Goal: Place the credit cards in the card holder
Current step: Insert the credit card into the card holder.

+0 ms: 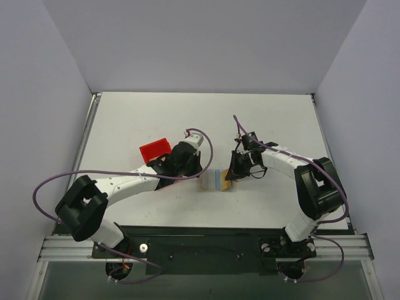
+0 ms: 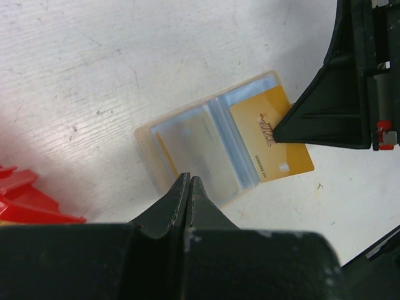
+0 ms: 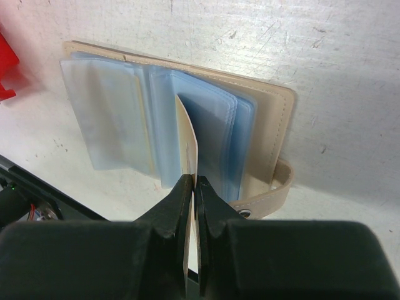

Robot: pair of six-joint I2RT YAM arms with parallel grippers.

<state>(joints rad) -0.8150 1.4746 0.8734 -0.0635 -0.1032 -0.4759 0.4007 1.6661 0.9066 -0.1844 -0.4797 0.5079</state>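
Right gripper pinched shut on a thin orange-yellow credit card, I have it over the three-o'clock sleeve of the open beige folding card holder.

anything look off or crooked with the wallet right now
The credit card pinched in the right gripper is still over the open card holder, one corner jutting past its edge at a slant. Nothing else stands out.

The left arm and right arm have white link shells and bulky black joint housings. A purple cable loops along each. The left gripper and right gripper are matte black with wedge-shaped fingers.
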